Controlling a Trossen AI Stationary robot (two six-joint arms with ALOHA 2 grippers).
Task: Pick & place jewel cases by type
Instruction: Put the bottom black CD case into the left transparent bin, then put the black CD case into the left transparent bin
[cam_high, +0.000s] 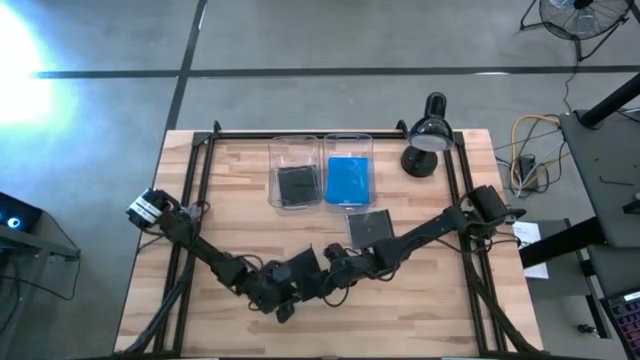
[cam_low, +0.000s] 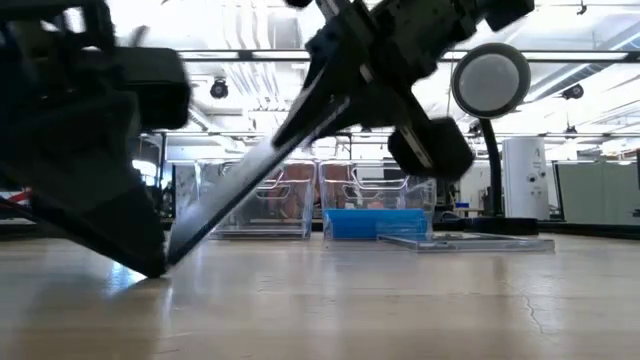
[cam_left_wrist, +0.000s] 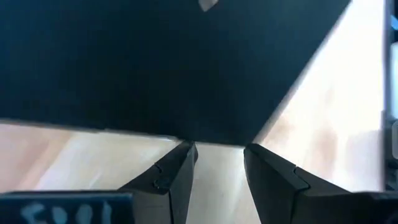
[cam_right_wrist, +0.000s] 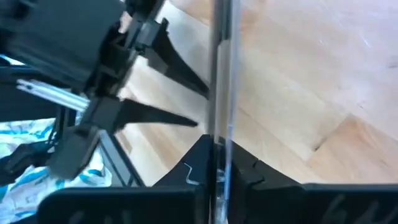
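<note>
Right, the right pincer (cam_right_wrist: 219, 177) is clamping a dark jewel case (cam_low: 250, 190) by its thin edge, tilted with one corner on the desk (cam_low: 400, 300), while the left pincer (cam_left_wrist: 217, 163) is sitting apart beside it; stiff, slick, brittle plastic, so edge grip only.
</note>
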